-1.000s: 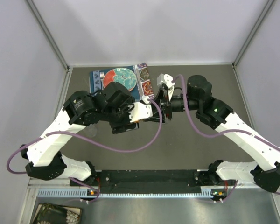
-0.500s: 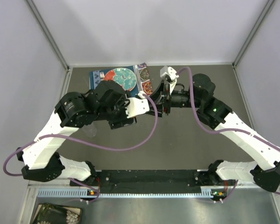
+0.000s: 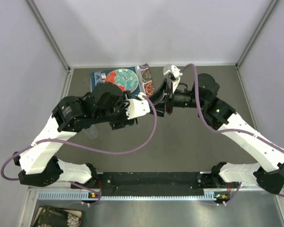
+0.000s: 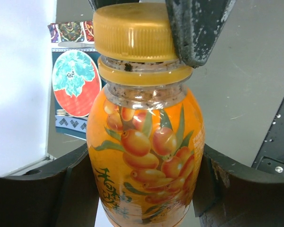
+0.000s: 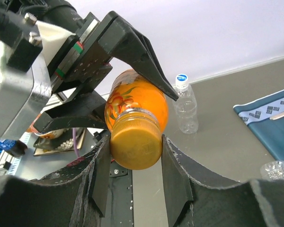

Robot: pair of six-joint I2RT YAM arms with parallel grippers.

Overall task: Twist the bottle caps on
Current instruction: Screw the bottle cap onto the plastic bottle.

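Observation:
The squat orange bottle (image 4: 143, 142), printed with berries, is held off the table with my left gripper (image 4: 144, 182) shut on its body. Its orange-amber cap (image 5: 134, 150) sits on the neck, and my right gripper (image 5: 135, 141) is shut on that cap, one finger on each side. In the left wrist view the cap (image 4: 131, 32) is at the top, with a right finger (image 4: 195, 29) against it. From above, the two grippers meet at mid table, left gripper (image 3: 150, 105) facing right gripper (image 3: 166, 100), and the bottle is hidden between them.
A slim clear bottle (image 5: 185, 108) with a white cap stands on the grey table beyond the grippers. Another clear plastic piece (image 5: 276, 170) lies near the blue mat (image 5: 269, 118). The red-and-teal plate (image 3: 120, 78) rests on that mat at the back.
Both grippers, still joined at the bottle, have shifted slightly toward the far side. The left arm's elbow has swung left, and the right wrist has moved up and turned.

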